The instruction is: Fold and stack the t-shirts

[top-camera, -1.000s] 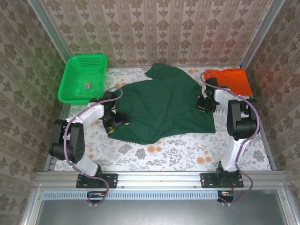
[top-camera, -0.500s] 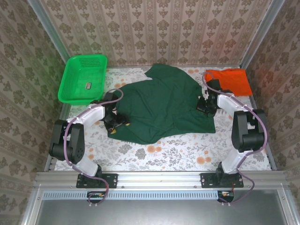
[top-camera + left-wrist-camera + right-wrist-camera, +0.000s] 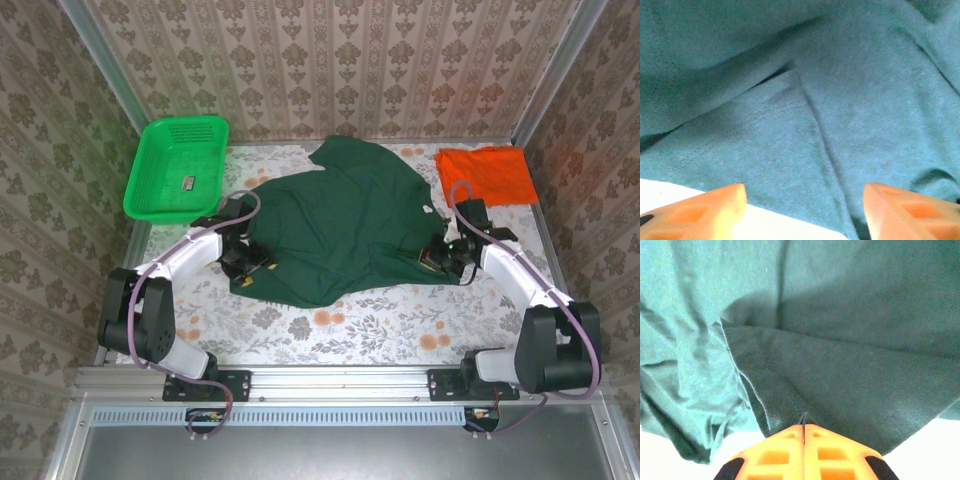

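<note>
My right gripper was pinched shut on a soft fold of the dark green shirt. My left gripper gaped empty before its stitched, wrinkled cotton hem.

Floral table w/ green tee, orange tee, basket.

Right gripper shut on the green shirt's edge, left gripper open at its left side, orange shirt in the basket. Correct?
No: the top external view shows the orange t-shirt lying on the table at the far right, outside the basket. The rest holds: right gripper shut on the dark green t-shirt, left gripper open at its left side.
</note>
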Controlling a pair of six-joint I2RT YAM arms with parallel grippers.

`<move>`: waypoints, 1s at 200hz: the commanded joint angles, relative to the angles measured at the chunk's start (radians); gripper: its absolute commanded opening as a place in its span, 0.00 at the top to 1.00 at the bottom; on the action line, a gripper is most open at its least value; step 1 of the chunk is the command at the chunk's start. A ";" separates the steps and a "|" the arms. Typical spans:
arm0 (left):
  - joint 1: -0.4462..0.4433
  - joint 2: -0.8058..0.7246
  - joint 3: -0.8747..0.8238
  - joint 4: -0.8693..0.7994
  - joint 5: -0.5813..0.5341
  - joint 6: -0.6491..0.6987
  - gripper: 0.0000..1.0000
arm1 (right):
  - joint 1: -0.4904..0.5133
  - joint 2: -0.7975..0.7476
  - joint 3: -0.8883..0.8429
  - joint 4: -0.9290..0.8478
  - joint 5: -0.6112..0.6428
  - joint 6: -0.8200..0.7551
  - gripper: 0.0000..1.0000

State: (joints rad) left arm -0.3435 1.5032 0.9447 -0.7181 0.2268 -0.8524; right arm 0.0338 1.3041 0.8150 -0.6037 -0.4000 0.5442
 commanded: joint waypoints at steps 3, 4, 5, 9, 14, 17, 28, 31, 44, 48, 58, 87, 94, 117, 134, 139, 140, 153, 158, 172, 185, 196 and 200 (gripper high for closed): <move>-0.032 -0.016 0.000 -0.024 -0.069 -0.094 0.42 | 0.012 -0.038 -0.044 -0.044 -0.069 0.036 1.00; -0.035 -0.015 0.000 -0.024 -0.072 -0.097 0.41 | 0.012 -0.039 -0.045 -0.045 -0.069 0.037 1.00; -0.037 -0.013 0.000 -0.024 -0.075 -0.099 0.41 | 0.012 -0.040 -0.046 -0.045 -0.069 0.036 1.00; -0.047 -0.010 0.004 -0.024 -0.085 -0.108 0.42 | 0.013 -0.045 -0.051 -0.046 -0.071 0.036 1.00; -0.055 -0.006 0.006 -0.022 -0.094 -0.117 0.42 | 0.012 -0.052 -0.055 -0.047 -0.072 0.037 1.00; -0.059 -0.002 0.009 -0.020 -0.098 -0.124 0.41 | 0.013 -0.055 -0.060 -0.048 -0.073 0.037 1.00; -0.064 0.012 0.014 -0.002 -0.097 -0.141 0.41 | 0.014 -0.069 -0.073 -0.050 -0.080 0.042 1.00; -0.064 0.017 0.015 0.004 -0.094 -0.144 0.41 | 0.015 -0.072 -0.076 -0.051 -0.080 0.042 1.00; -0.063 0.047 0.029 0.015 -0.098 -0.149 0.41 | 0.016 -0.084 -0.088 -0.053 -0.080 0.043 1.00; -0.063 0.056 0.033 0.015 -0.098 -0.148 0.41 | 0.017 -0.087 -0.091 -0.054 -0.080 0.043 1.00; -0.063 0.084 0.045 0.018 -0.096 -0.146 0.42 | 0.017 -0.092 -0.092 -0.063 -0.081 0.040 1.00; -0.062 0.120 0.044 0.038 -0.106 -0.153 0.47 | 0.017 -0.113 -0.097 -0.076 -0.080 0.039 1.00; -0.061 0.127 0.045 0.043 -0.105 -0.153 0.48 | 0.017 -0.118 -0.100 -0.076 -0.082 0.041 1.00; -0.061 0.143 0.054 0.049 -0.101 -0.151 0.56 | 0.017 -0.128 -0.099 -0.088 -0.084 0.043 1.00; -0.063 0.144 0.055 0.038 -0.110 -0.145 0.67 | 0.017 -0.143 -0.094 -0.101 -0.088 0.043 1.00; -0.063 0.141 0.052 0.037 -0.112 -0.142 0.71 | 0.017 -0.148 -0.093 -0.102 -0.088 0.044 1.00; -0.062 0.140 0.052 0.036 -0.113 -0.141 0.71 | 0.017 -0.149 -0.093 -0.102 -0.088 0.044 1.00; -0.060 0.133 0.043 0.032 -0.123 -0.136 0.77 | 0.017 -0.160 -0.091 -0.109 -0.087 0.046 1.00; -0.060 0.131 0.038 0.031 -0.123 -0.134 0.77 | 0.017 -0.162 -0.091 -0.110 -0.089 0.048 1.00; -0.053 0.129 0.025 0.038 -0.115 -0.131 0.78 | 0.017 -0.164 -0.093 -0.112 -0.095 0.050 1.00; -0.047 0.123 0.012 0.047 -0.111 -0.132 0.84 | 0.017 -0.165 -0.090 -0.114 -0.102 0.053 1.00; -0.043 0.118 0.005 0.054 -0.103 -0.132 0.91 | 0.017 -0.164 -0.085 -0.122 -0.102 0.050 1.00; -0.042 0.116 0.004 0.056 -0.100 -0.132 0.92 | 0.017 -0.166 -0.081 -0.124 -0.102 0.049 1.00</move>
State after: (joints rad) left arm -0.3973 1.6390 0.9684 -0.6636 0.1268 -0.9890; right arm 0.0441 1.1564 0.7288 -0.6838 -0.4717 0.5808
